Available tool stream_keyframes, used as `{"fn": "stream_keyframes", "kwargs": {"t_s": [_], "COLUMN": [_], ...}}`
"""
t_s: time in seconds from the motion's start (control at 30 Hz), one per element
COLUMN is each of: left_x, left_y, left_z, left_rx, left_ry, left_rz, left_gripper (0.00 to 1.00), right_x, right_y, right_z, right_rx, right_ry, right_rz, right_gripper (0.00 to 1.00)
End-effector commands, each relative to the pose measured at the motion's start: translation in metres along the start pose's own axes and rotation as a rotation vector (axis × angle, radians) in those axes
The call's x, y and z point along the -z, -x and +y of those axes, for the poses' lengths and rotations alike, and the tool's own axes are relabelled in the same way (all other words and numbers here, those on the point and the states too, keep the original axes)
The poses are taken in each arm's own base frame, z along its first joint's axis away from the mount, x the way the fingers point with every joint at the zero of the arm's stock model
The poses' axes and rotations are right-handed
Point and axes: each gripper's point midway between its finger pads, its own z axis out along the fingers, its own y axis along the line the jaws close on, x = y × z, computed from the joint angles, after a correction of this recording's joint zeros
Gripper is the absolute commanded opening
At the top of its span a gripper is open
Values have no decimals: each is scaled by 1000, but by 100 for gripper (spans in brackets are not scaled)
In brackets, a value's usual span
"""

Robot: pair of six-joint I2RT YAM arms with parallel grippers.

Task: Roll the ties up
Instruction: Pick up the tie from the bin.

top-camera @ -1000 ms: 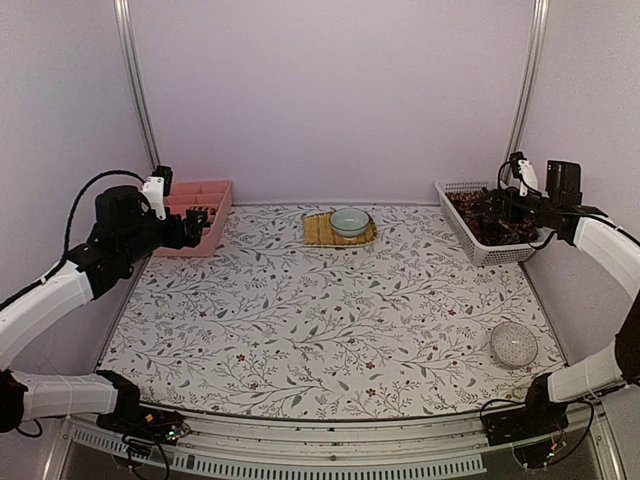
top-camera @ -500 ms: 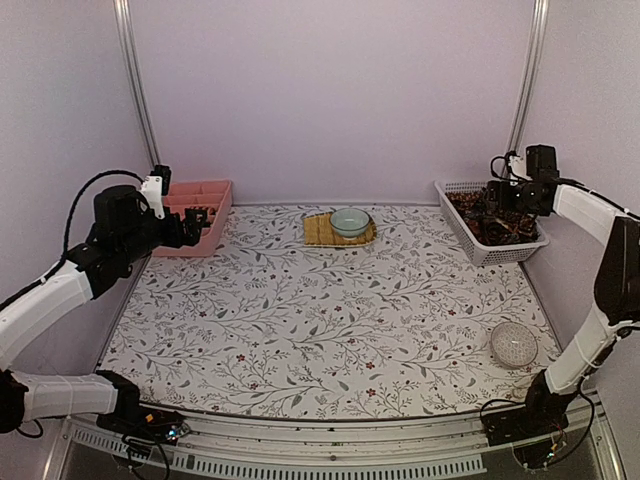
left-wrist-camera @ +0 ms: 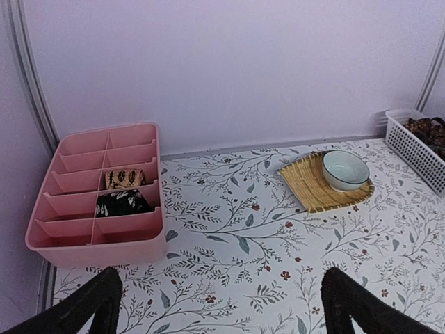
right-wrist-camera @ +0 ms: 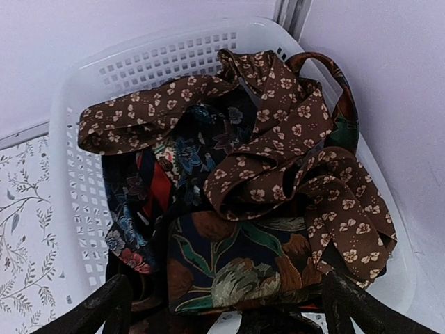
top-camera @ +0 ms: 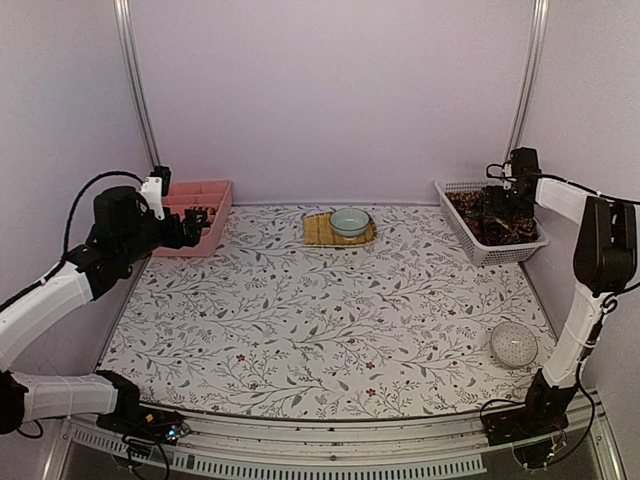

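A heap of loose ties [right-wrist-camera: 278, 146], brown with small flowers and dark leafy prints, fills the white basket [right-wrist-camera: 83, 174] at the back right [top-camera: 478, 247]. My right gripper [right-wrist-camera: 222, 316] hangs open just above the heap [top-camera: 497, 207], holding nothing. Two rolled ties, one black [left-wrist-camera: 122, 202] and one tan-brown [left-wrist-camera: 125, 178], sit in compartments of the pink organizer [left-wrist-camera: 97, 245] at the back left [top-camera: 212, 188]. My left gripper [left-wrist-camera: 222, 313] is open and empty over the table, just in front of the organizer [top-camera: 192, 228].
A yellowish woven mat [top-camera: 318, 233] with a pale bowl [top-camera: 349, 221] on it lies at the back middle, also in the left wrist view [left-wrist-camera: 345, 169]. A white round ribbed object [top-camera: 514, 343] sits at the front right. Walls close in on three sides.
The right arm has turned its wrist and lowered the gripper above the basket's ties. The left arm has not moved.
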Motion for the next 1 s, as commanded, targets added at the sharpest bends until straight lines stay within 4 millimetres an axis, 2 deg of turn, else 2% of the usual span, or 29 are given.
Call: {"fn": "stream_keyframes", "kwargs": {"t_s": [0.0,0.27,0.43,0.6,0.83,0.9,0.97], "left_x": [5,5,5,6,6,6,6], "left_y": [4,4,3,4,3,3,3], "left_z": [4,6,6,8,9,9,9], "left_rx": [6,4,3,2,0,0,0], "left_ry": [12,18,22,29,39,39,39], "left_rz": [-27,-28,-28,-30,-29,-30,-30], "left_gripper": [100,100,100,100,100,100,100], "right_x": [-34,-52,-69,-90,-108,-108,-106], "right_y": [-9,-6,-5,-13,-27,-29,-26], "right_z": [-20,-33,-31,-26,-24,-24,-23], "right_rx": [-42,-100,-123,-130,-131,-133,-137], "right_ry": [-115,-108,-82,-61,-65,-61,-54], "right_rz": [34,52,75,110,155,162,154], "right_gripper": [95,93,91,87,73,65,51]}}
